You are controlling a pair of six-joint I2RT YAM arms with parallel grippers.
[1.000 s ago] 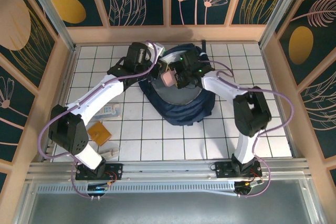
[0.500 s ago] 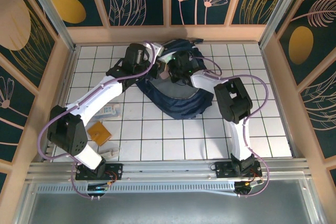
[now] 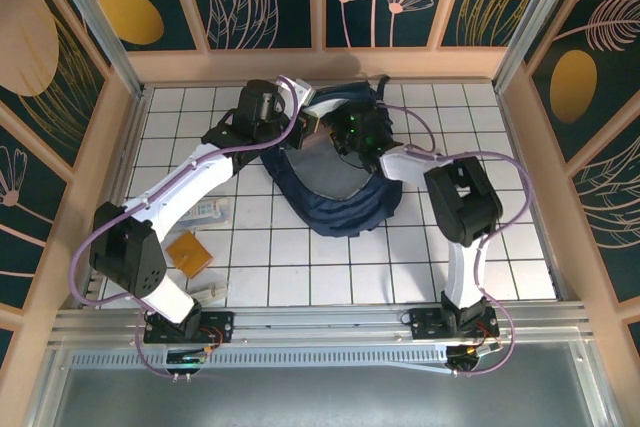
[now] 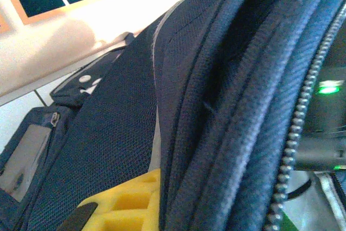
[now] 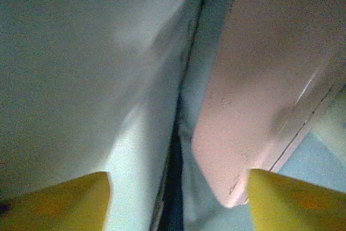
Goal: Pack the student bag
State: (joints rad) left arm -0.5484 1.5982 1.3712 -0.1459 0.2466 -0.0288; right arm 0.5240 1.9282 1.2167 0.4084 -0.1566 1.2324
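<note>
The student bag [image 3: 345, 205], dark navy with a pale grey lining, lies at the back middle of the tiled table with its mouth open. My left gripper [image 3: 298, 127] is shut on the bag's upper rim. In the left wrist view one yellow finger [image 4: 127, 204] presses against folded navy fabric [image 4: 216, 106] beside the zipper [image 4: 303, 106]. My right gripper [image 3: 338, 137] reaches into the bag's mouth and stands open [image 5: 175, 201]. Inside, a pink flat object [image 5: 259, 90] rests against the grey lining [image 5: 81, 52], its lower corner next to my right finger [image 5: 292, 201], not between the two.
An orange flat square [image 3: 190, 250], a small pale packet [image 3: 210, 212] and a thin white item [image 3: 210, 290] lie on the tiles at front left. Wooden walls [image 3: 320, 62] close in the back and sides.
My right gripper carried the pink object a little way within the bag's mouth and let it go; the right elbow swung. The left gripper kept its hold on the rim.
</note>
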